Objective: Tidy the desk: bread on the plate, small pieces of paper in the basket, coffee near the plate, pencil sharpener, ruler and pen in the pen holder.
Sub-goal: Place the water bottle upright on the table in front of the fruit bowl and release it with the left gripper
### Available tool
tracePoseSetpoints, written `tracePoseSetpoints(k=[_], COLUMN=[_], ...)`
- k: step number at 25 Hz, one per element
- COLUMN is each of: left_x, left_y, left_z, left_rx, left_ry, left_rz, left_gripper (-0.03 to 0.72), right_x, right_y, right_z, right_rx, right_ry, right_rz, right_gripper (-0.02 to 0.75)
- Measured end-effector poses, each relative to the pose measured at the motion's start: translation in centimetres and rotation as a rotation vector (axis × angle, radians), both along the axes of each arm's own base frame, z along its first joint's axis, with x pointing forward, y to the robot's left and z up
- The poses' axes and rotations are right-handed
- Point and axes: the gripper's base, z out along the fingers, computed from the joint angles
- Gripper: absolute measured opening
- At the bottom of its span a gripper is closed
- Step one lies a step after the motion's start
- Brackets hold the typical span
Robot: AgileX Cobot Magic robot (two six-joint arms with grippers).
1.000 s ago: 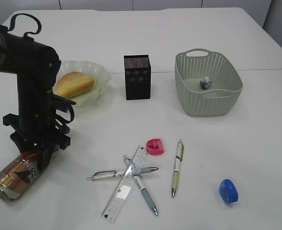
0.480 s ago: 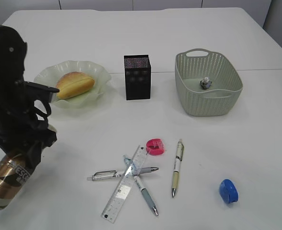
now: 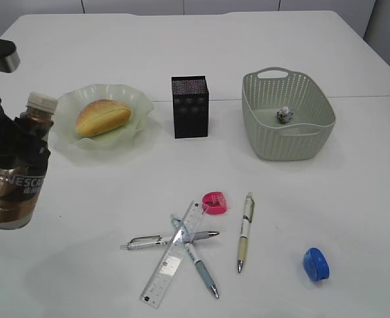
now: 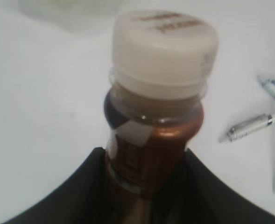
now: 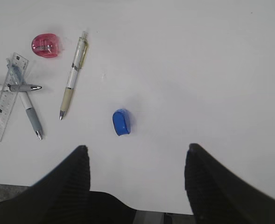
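The left gripper (image 4: 146, 186) was clamped around the neck of the coffee (image 3: 12, 175), carrying it upright at the desk's (image 3: 353, 199) left edge, just beside the plate (image 3: 136, 99) holding the bread (image 3: 102, 116). The right gripper (image 5: 137, 158) hung empty with jaws wide above a blue sharpener (image 5: 121, 122). The risk, as I judged it — a grip that high lets the bottle swing, so a hasty set-down could tip it onto the plate's rim.
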Motion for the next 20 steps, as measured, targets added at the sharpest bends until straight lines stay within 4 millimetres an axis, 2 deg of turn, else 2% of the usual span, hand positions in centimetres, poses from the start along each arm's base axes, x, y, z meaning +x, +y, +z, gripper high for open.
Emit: tracePoseSetpoints(k=[5, 9, 13, 20], left_x=[-1.1, -1.3, -0.3, 2.5], left_y=[0.4, 0.3, 1.0, 2.6], left_z=[-1.0, -1.9, -2.2, -4.5], left_rx=[-0.055, -0.112, -0.172, -0.218], left_ry=[-0.237, -0.418, -0.577, -0.659], left_rz=[-0.045, -0.088, -0.067, 0.038], left_gripper=[0.318, 0.318, 0.319, 0.321], right_x=[0.0, 0.0, 0.0, 0.0], right_y=[0.0, 0.0, 0.0, 0.0], right_z=[0.0, 0.0, 0.0, 0.0], right_rx=[0.0, 0.0, 0.0, 0.0], right_ry=[0.0, 0.0, 0.0, -0.002], right_rz=[0.0, 0.0, 0.0, 0.0], right_gripper=[0.501, 0.501, 0.501, 0.501])
